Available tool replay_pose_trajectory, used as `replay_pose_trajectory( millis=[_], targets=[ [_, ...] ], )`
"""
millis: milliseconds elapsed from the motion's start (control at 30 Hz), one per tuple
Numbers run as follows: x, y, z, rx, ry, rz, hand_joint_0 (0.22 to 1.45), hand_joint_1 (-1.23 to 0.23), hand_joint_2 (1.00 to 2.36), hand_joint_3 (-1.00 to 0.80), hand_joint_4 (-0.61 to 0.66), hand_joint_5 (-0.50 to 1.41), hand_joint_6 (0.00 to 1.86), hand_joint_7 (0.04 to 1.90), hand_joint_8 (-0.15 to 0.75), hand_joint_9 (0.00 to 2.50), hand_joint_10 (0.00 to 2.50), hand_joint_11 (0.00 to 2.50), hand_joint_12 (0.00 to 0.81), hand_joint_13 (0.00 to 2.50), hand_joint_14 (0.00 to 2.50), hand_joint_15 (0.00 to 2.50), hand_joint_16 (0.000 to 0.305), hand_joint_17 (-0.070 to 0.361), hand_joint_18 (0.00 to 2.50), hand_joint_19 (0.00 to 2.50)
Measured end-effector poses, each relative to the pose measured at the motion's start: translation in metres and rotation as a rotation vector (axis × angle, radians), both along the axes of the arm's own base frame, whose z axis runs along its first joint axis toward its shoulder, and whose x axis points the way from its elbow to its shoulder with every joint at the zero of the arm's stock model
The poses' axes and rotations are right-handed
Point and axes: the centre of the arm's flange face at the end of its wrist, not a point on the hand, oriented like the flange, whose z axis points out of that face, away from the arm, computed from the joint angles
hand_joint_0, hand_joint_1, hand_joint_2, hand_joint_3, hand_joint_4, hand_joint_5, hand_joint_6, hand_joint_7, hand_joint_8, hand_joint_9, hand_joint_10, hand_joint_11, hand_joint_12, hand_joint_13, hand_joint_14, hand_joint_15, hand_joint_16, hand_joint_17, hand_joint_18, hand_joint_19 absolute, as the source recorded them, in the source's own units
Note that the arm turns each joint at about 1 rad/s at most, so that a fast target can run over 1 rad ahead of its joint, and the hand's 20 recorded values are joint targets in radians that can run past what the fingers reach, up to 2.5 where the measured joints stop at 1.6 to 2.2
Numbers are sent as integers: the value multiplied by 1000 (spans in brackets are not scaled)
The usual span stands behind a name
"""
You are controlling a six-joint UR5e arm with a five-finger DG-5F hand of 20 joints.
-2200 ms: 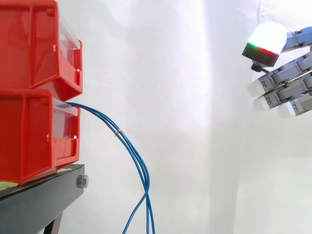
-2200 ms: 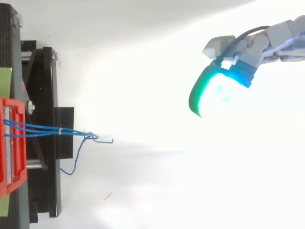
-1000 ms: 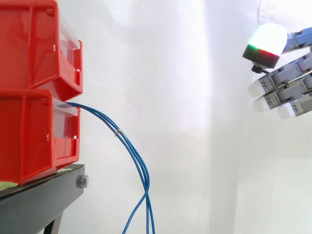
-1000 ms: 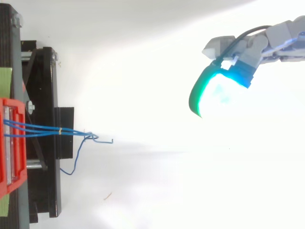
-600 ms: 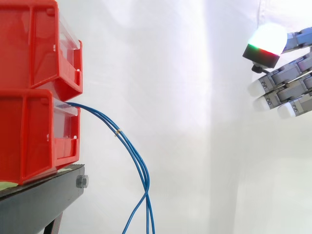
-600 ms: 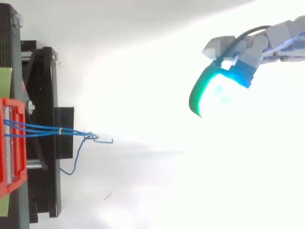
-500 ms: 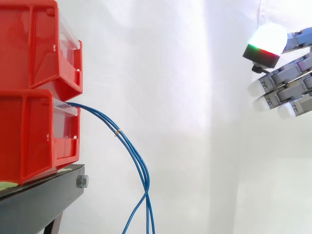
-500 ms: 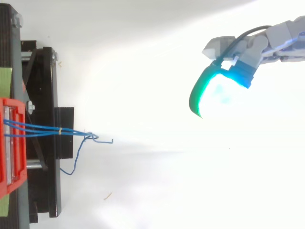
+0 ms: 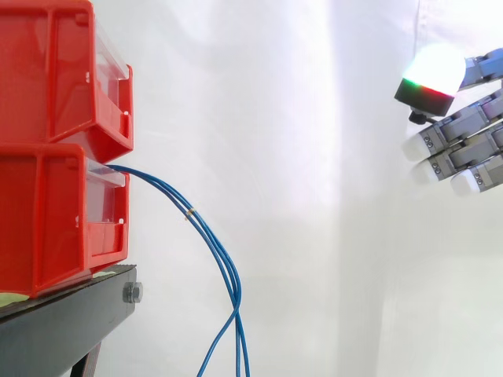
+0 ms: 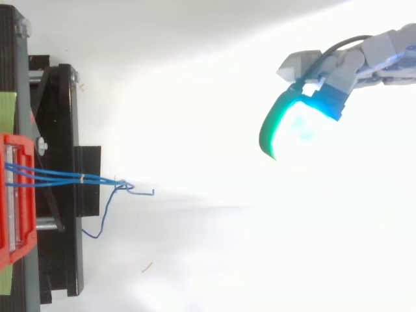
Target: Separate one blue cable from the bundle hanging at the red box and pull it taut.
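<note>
Hand (image 9: 465, 148) partly beyond right edge

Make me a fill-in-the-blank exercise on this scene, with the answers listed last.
The blue cables hang from the ____ red bin. The bins rest on a ____ stand. The hand, fingers straight and holding nothing, hovers to the cables' ____ in the side view.
Missing words: lower; black; right.
</note>
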Motion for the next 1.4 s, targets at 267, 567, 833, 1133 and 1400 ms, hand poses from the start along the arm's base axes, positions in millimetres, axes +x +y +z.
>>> replay_pose_trajectory(
  millis=[267,567,833,1133,1400],
  targets=[
    [3,2,0,-1,-17,0,515,-606,1000,-500,187,-263,502,739,259,102,0,3,349,0,0,33,62,140,0,109],
    [18,0,-16,-33,-46,-24,518,-609,1000,-500,188,-262,502,739,259,104,0,3,349,0,0,31,62,139,0,108],
    [27,-2,-32,-28,-43,-30,521,-608,1000,-500,189,-261,502,744,261,108,0,11,349,0,0,36,61,138,0,120],
    [39,-4,-62,18,-23,-42,523,-608,1000,-500,189,-261,502,744,261,110,0,21,349,0,0,35,61,138,0,113],
    [55,-6,-75,-14,-71,-88,525,-607,1000,-500,193,-259,502,745,262,111,0,20,350,0,0,37,61,137,0,124]
  ],
)
